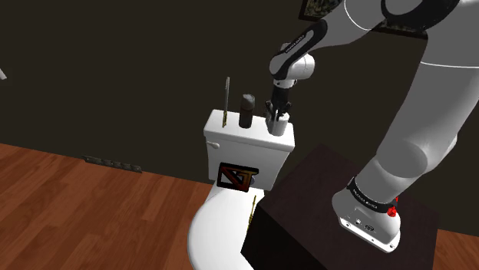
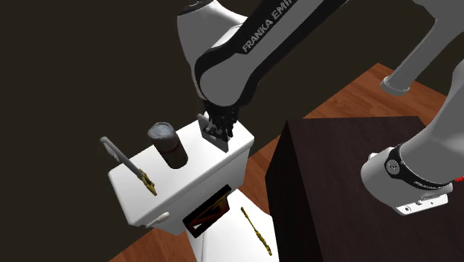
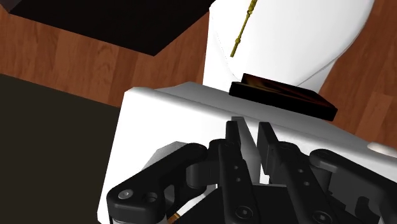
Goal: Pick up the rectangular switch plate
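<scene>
The switch plate (image 1: 279, 125) is a small pale grey-white rectangle standing on edge at the right end of the white toilet tank's lid (image 1: 230, 134). My black gripper (image 1: 277, 120) comes down on it from above and is shut on it. In the second exterior view the plate (image 2: 219, 141) sticks out below the gripper (image 2: 216, 137), just over the tank lid (image 2: 193, 167). The wrist view shows the two fingers (image 3: 234, 137) close together with a thin pale strip between them. I cannot tell whether the plate still touches the lid.
A dark cylinder (image 1: 247, 111) and a thin rod with a gold end (image 1: 226, 100) stand on the lid beside the gripper. A brown and black box (image 1: 236, 176) sits at the tank's front. A gold stick (image 1: 253, 211) lies on the toilet seat. The dark stand (image 1: 330, 207) is close by.
</scene>
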You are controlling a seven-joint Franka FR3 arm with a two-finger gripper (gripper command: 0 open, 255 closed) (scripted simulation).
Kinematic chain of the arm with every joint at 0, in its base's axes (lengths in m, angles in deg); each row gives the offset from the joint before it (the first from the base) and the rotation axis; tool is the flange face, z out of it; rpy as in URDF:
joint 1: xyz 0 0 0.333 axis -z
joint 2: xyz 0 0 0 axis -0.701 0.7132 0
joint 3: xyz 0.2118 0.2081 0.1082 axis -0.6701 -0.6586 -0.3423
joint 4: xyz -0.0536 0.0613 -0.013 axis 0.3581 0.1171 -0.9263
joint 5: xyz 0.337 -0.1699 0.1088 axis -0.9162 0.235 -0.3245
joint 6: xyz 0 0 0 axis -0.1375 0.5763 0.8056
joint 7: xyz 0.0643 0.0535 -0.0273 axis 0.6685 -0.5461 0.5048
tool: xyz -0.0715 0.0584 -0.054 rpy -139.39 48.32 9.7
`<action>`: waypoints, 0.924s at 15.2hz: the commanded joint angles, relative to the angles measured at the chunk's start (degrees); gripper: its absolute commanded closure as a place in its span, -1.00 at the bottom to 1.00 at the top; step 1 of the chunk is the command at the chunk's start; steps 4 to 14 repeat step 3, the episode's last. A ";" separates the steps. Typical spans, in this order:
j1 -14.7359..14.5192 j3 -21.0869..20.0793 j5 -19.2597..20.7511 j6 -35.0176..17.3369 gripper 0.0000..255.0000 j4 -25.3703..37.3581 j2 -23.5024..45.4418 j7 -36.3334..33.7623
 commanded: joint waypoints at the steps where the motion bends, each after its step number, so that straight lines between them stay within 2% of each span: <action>1: -0.10 0.12 0.36 1.36 1.00 0.07 -1.30 -0.36; 14: -0.10 0.13 0.38 1.46 1.00 0.08 -1.40 -0.39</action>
